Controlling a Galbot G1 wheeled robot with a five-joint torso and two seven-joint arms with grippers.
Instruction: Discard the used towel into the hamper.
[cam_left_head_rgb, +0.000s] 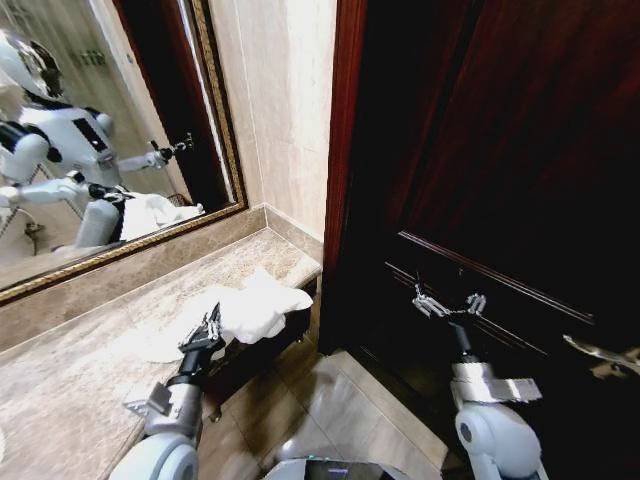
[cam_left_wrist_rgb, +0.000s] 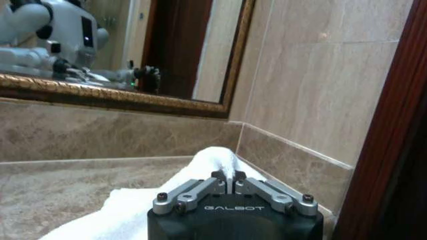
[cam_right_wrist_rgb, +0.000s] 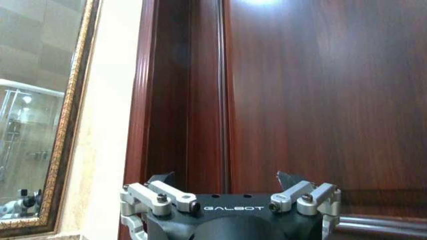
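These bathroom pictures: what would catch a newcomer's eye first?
A crumpled white towel lies on the beige marble counter, with the left gripper at its edge, jaws shut. The right gripper hangs open before the dark red wooden door. A gold-framed mirror reflects the robot.

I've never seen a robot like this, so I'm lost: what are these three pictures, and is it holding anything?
It is a wheeled robot with two arms in a bathroom. The head view looks down from its head; the other two look along each wrist. A white towel lies on the marble counter below a gold-framed mirror that reflects the robot. The left tool is at the towel with its fingers together, apparently pinching the cloth. The right tool hangs open and empty in front of a dark wooden door.
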